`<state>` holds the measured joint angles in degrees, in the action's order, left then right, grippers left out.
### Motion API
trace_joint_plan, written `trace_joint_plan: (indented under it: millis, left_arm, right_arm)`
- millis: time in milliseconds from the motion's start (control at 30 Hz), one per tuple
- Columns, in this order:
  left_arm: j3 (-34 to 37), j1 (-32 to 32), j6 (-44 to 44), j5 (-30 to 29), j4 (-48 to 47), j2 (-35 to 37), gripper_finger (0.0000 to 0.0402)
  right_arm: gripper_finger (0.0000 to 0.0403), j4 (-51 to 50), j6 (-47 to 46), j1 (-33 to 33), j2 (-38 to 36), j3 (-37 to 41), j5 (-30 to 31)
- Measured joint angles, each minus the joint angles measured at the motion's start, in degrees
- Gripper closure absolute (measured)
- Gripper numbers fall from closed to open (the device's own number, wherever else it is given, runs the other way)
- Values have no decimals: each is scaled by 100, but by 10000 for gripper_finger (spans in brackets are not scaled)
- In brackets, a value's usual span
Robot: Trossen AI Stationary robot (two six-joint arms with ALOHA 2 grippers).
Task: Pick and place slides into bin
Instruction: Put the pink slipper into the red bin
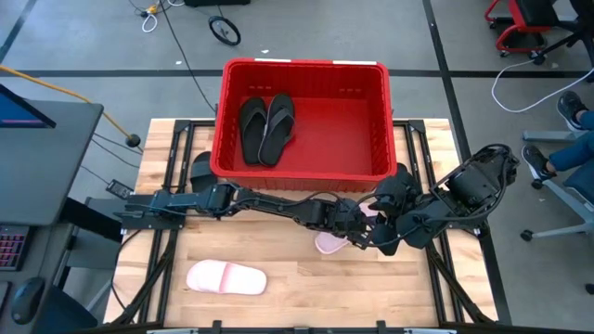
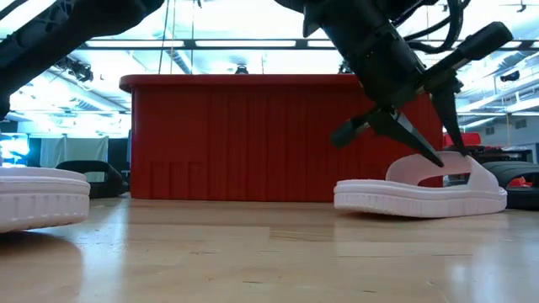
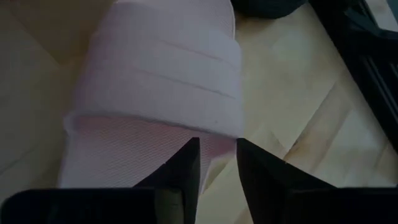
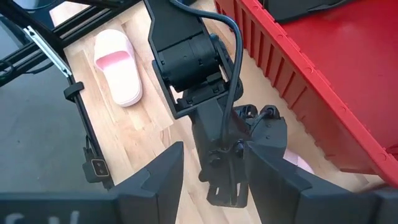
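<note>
A pale pink slide lies flat on its sole on the table just in front of the red bin; it also shows in the high view. My left gripper reaches down to it, slightly open, its fingertips on either side of the slide's side rim at the strap's near edge. My right gripper hovers open and empty just right of the left wrist. A second pink slide lies at the near left. Two black slides lie in the bin. My left gripper slants down from above at the strap of the pink slide, where the strap meets the sole's side rim. One fingertip is over the footbed and the other stands outside the rim. I cannot tell whether they touch it.
The bin's near wall stands close behind the slide. Both arms crowd the table's right middle, the right arm coming in from the right. Bare wood lies between the two pink slides. A person's shoes show beyond the right edge.
</note>
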<state>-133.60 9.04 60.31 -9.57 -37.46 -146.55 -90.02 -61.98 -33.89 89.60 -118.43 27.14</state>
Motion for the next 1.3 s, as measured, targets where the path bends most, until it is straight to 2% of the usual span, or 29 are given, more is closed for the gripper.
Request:
trace_joint_plan:
  millis: [233,700,1000,1167,1300]
  left_arm:
    - [5,-69,210,-2,84,-169,287]
    - [-1,138,194,555,394,-152,289]
    - [0,217,-726,-544,461,-152,293]
    - [0,247,-1660,-952,868,-152,294]
    - [0,254,-1769,-1047,1139,-152,294]
  right_arm:
    - [229,0,0,0,0,0,2]
    - [229,0,150,0,0,0,11]
    - [229,1,216,0,0,0,15]
    - [229,0,219,0,0,0,13]
    - [229,0,216,0,0,0,13]
